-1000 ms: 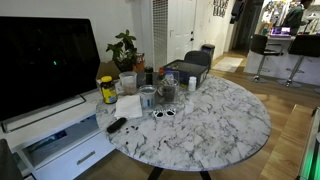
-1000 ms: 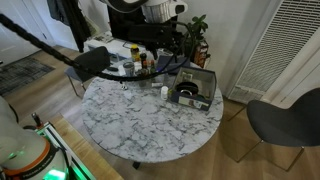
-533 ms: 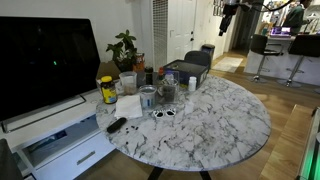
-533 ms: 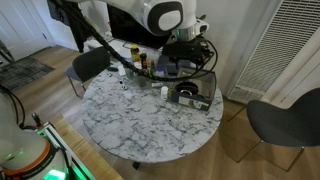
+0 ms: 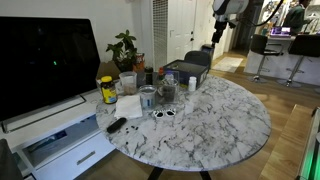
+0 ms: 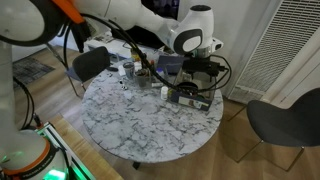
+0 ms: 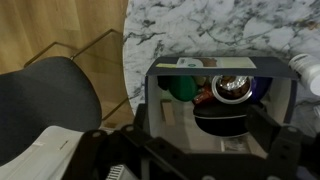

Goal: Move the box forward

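The box is wide, low and dark grey-blue, at the far edge of the round marble table. In an exterior view the box lies just under my gripper. In the wrist view the box is open-topped and holds a green item, a can and a dark round object. My gripper hovers above it, fingers spread wide and empty. In an exterior view the gripper hangs high above the table's far side.
Jars, a yellow-lidded jar, sunglasses, a remote and a white cloth crowd the table beside the box. A plant and a TV stand behind. Dark chairs flank the table.
My arm has swung in over the table and my gripper has come to hover above the box. The box and the other items have not moved.
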